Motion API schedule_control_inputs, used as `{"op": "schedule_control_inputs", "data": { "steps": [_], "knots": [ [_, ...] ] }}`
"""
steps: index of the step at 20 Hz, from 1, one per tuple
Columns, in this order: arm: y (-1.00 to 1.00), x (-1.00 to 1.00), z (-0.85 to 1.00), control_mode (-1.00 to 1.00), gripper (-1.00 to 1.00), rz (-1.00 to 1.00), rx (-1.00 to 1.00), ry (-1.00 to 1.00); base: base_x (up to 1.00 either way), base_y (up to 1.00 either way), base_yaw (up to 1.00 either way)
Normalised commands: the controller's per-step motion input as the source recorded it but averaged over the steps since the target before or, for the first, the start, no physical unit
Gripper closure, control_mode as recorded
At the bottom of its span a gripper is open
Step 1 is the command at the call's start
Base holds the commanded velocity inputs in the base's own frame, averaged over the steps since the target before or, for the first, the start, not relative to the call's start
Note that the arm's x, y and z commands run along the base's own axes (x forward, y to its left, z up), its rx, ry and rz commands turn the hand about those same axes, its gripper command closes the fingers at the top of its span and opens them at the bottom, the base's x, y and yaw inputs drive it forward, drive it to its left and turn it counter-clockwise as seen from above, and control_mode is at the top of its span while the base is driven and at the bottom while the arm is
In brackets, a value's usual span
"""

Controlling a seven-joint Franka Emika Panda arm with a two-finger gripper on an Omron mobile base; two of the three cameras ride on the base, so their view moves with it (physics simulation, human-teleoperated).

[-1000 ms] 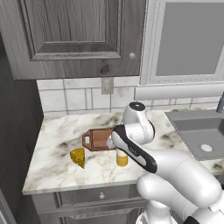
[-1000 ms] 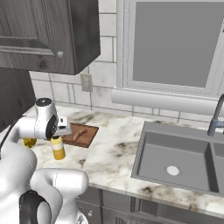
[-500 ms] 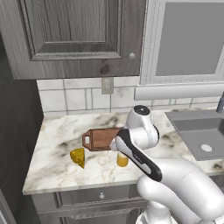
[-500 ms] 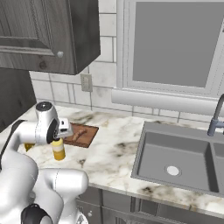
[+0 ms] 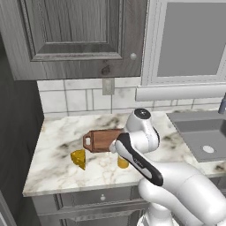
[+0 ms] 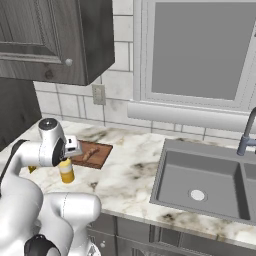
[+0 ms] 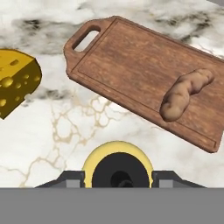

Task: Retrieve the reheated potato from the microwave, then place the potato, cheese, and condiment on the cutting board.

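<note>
Fingers (image 7: 72, 178) of the gripper (image 7: 117, 180) sit narrowed against both sides of the condiment (image 7: 117, 168), near the counter's (image 5: 53, 172) front edge, the potato (image 7: 183, 94) on the cutting board (image 7: 131, 61) behind it, the cheese (image 7: 15, 85) beside the board's handle end.

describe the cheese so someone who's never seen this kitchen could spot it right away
On the marble counter below the dark cabinet, find the wooden cutting board. Just off its handle end, on bare marble, sits the cheese: a yellow-orange wedge with holes, unlike the round yellow condiment bottle or the brown potato on the board.
</note>
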Motion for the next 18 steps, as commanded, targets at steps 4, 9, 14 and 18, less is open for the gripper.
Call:
{"op": "schedule_control_inputs", "data": {
  "steps": [4, 9, 14, 18],
  "knots": [
    [-0.09, -0.05, -0.21, -1.0, 1.0, 0.0, 0.0, 0.0, 0.0, 0.0, 0.0],
    [-0.07, -0.12, -0.06, -1.0, 1.0, 0.0, 0.0, 0.0, 0.0, 0.0, 0.0],
    [0.0, -0.01, 0.43, -1.0, 1.0, 0.0, 0.0, 0.0, 0.0, 0.0, 0.0],
    [0.0, 0.11, 0.56, -1.0, 1.0, 0.0, 0.0, 0.0, 0.0, 0.0, 0.0]
  ]
}}
